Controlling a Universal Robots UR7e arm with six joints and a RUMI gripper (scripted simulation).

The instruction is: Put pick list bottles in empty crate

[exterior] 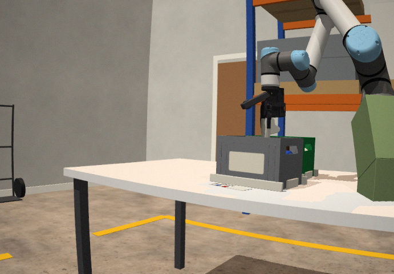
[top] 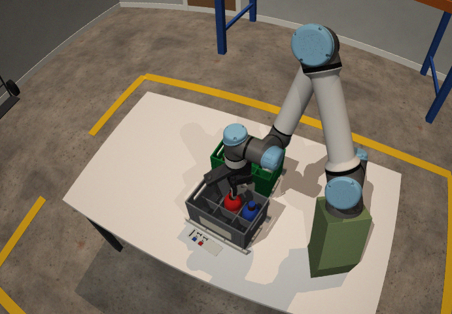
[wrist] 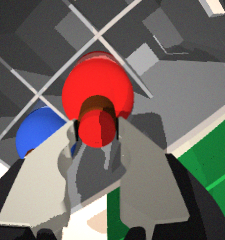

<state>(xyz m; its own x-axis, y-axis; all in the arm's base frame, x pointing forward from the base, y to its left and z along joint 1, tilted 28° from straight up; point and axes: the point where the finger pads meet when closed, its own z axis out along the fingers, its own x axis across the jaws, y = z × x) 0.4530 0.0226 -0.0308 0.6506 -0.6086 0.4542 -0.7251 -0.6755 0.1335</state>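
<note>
The grey crate [top: 227, 216] stands on the white table with divided cells. My gripper [top: 235, 193] is shut on the neck of a red-label bottle [top: 232, 202] that stands upright inside a cell at the crate's back row. In the wrist view my two pale fingers clamp the red cap, with the red bottle [wrist: 98, 95] below. A blue-label bottle [top: 250, 210] stands upright in the cell next to it; it also shows in the wrist view [wrist: 39, 132]. The pick list [top: 205, 242] lies in front of the grey crate, showing a blue and a red mark.
The green crate [top: 256, 168] stands right behind the grey one, mostly hidden by my arm. My green base block [top: 337, 240] is at the table's right. In the side view the grey crate [exterior: 256, 160] hides the bottles.
</note>
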